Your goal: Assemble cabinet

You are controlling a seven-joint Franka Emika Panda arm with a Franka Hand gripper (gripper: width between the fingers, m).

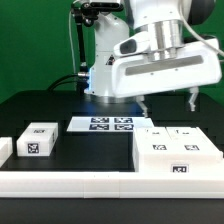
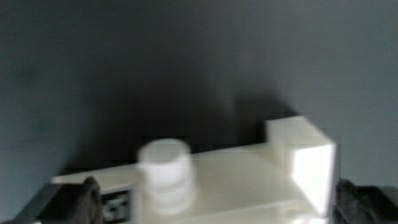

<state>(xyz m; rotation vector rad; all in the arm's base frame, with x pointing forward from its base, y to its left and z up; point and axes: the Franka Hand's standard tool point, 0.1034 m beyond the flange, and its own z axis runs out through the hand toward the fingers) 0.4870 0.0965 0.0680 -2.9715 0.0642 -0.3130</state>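
Hovering wide apart and empty, two fingers (image 1: 193,97) hang near one cabinet (image 1: 178,160), one marker board (image 1: 108,123), one tagged block (image 1: 38,140).

We see green blank backdrop (image 1: 30,40) behind, brightly and evenly lit. Black matte table (image 1: 40,105) fills middle of exterior view; we note faint grey sheen toward its far edge. White rail (image 1: 70,183) runs across full width at side nearest camera, dark strip below it. In wrist view, table (image 2: 178,60) reads to us as dark grey gradient, light soft and diffuse.
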